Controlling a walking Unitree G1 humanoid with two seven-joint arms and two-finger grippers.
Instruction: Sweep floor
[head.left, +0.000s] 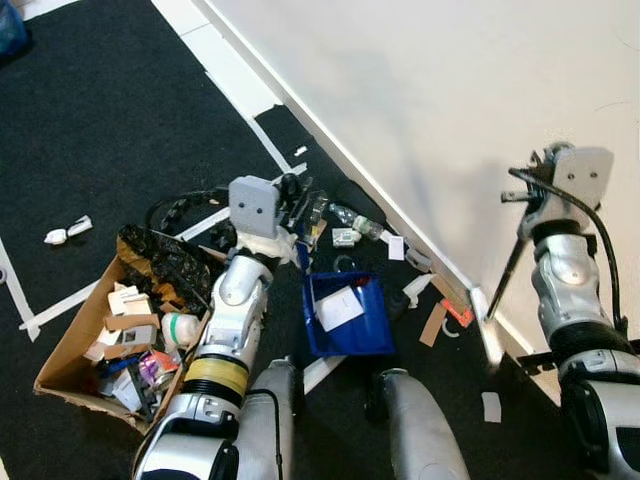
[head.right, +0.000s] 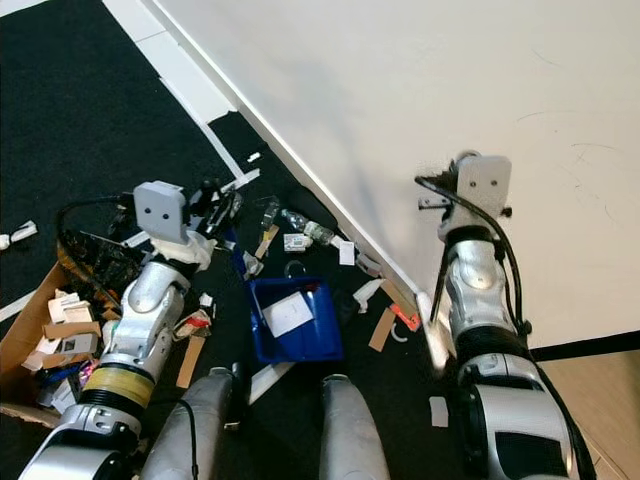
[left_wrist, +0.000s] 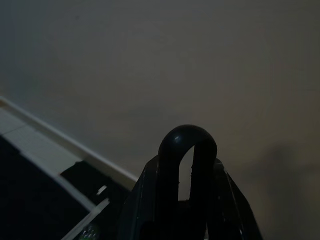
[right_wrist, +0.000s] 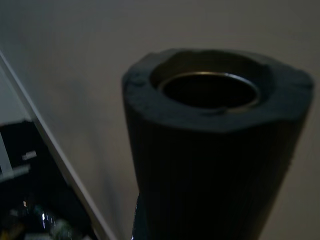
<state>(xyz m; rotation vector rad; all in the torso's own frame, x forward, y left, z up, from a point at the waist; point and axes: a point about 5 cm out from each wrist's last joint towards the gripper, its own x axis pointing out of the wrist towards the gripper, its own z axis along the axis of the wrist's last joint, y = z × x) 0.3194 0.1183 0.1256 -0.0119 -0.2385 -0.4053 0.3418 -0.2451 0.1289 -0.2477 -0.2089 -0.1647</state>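
On the far left, an open brown cardboard box full of paper scraps, small cartons and wrappers sits on the black carpet floor, with a crumpled white scrap lying apart beyond it. White tape lines cross the carpet. Just right of the box, the left arm reaches forward and its left gripper is at the black looped handle of a blue plastic dustpan; the wrist view looks along that loop, but I cannot tell whether the fingers are pinching it. The dustpan rests on the floor in front of the robot's 2 silver legs, with a white sheet of paper lying in it. Beyond and right of it, litter lies along the white skirting: a clear plastic bottle, white paper bits, brown cardboard strips and an orange piece. On the right, the right gripper is raised beside the white wall and is clamped round a black broom pole, which slants down to the skirting; its hollow foam-covered top end shows close in the wrist view.
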